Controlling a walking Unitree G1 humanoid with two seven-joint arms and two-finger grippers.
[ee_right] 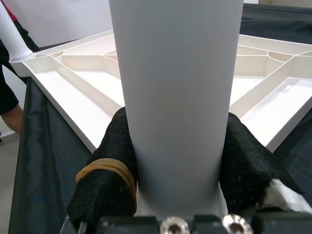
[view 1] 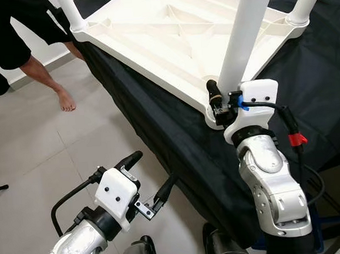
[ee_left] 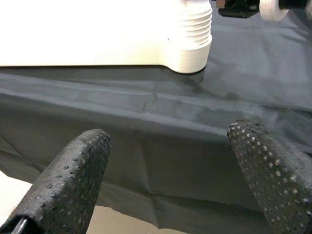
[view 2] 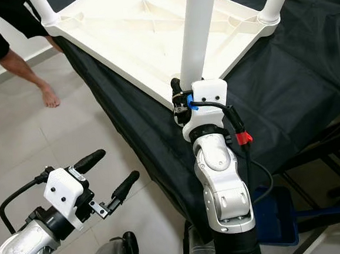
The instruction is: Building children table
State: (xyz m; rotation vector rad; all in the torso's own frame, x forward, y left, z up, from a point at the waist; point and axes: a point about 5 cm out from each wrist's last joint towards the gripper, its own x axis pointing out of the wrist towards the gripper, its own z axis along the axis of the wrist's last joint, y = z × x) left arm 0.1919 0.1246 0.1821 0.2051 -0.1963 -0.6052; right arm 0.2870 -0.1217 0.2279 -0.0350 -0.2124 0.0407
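Note:
A white plastic children's table (view 1: pixel 169 39) lies upside down on a black cloth, ribbed underside up. White legs stand in its corners. The near white leg (view 1: pixel 246 27) rises from the near corner socket (view 1: pixel 213 115). My right gripper (view 1: pixel 224 102) is shut on the base of this leg (ee_right: pixel 175 87), one black finger (ee_right: pixel 114 161) on each side. My left gripper (view 1: pixel 153 178) hangs open just above table height, beside the draped cloth edge. In the left wrist view its fingertips (ee_left: pixel 73 180) frame the cloth and the threaded corner socket (ee_left: pixel 192 34).
The black cloth (view 1: pixel 177 144) covers a table and drapes down at the near left edge. A person's bare leg and foot (view 1: pixel 58 91) stand on the grey tile floor at the far left. A blue bin (view 2: pixel 280 212) and black frame sit at the lower right.

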